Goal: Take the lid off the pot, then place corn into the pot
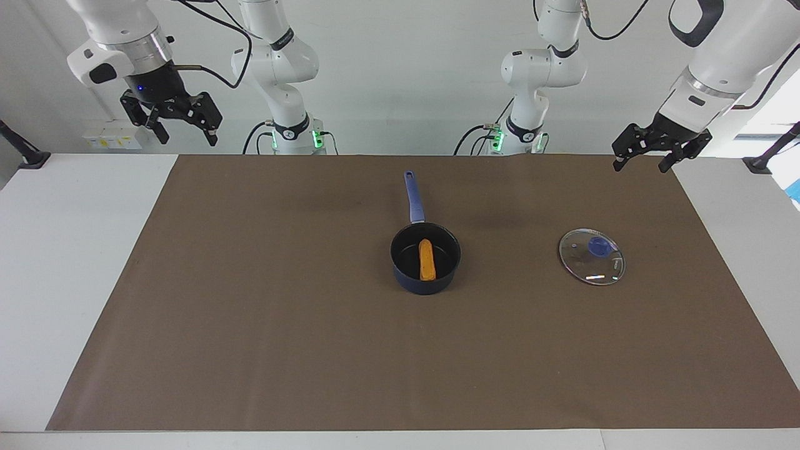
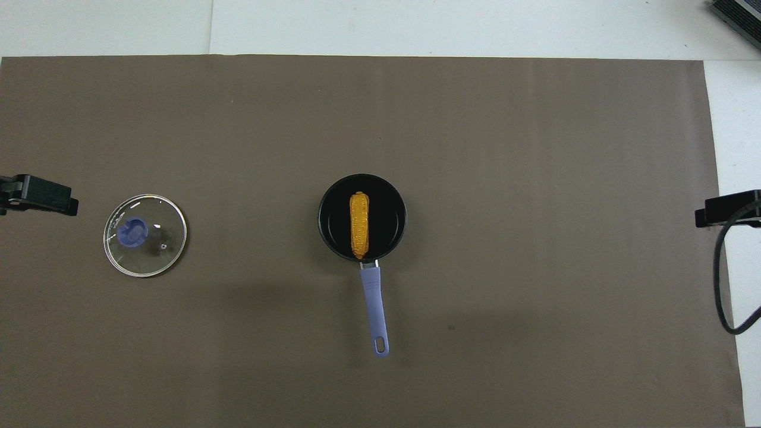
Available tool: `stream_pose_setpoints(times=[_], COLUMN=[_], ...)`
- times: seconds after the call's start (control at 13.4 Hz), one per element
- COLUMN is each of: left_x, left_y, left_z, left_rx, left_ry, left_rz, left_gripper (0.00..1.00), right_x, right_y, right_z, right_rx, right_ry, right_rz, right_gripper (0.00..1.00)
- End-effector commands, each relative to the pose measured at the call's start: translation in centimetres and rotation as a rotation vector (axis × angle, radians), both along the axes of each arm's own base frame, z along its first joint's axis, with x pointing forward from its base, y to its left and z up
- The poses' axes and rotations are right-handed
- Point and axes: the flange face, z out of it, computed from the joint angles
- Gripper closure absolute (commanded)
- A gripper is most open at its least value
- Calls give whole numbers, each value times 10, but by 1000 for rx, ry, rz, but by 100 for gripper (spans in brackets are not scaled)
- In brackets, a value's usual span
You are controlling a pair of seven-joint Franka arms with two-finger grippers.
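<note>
A brown mat (image 1: 250,325) covers most of the white table (image 1: 69,262), whose bare surface shows at the 3 o'clock end and along the 12 o'clock edge in the overhead view. A black cable (image 2: 722,279) loops at 3 o'clock there. A dark ribbed object (image 2: 737,15) sits at the 1 o'clock corner.
</note>
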Motion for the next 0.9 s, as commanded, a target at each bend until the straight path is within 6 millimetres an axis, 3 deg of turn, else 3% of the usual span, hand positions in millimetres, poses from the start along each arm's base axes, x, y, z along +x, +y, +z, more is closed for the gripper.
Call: stream_pose_setpoints(times=[0.0,0.82], left_x=[-1,-2], left_y=[2,2], left_z=[4,4], left_rx=[0,0], left_ry=[11,12], left_rz=[11,11], left_gripper=[0,0], right_x=[-9,-12], right_y=[-1,-3], right_z=[0,-3], right_rx=[-7,-2], right_ry=[3,9], right_rz=[34,33], right_gripper=[0,0])
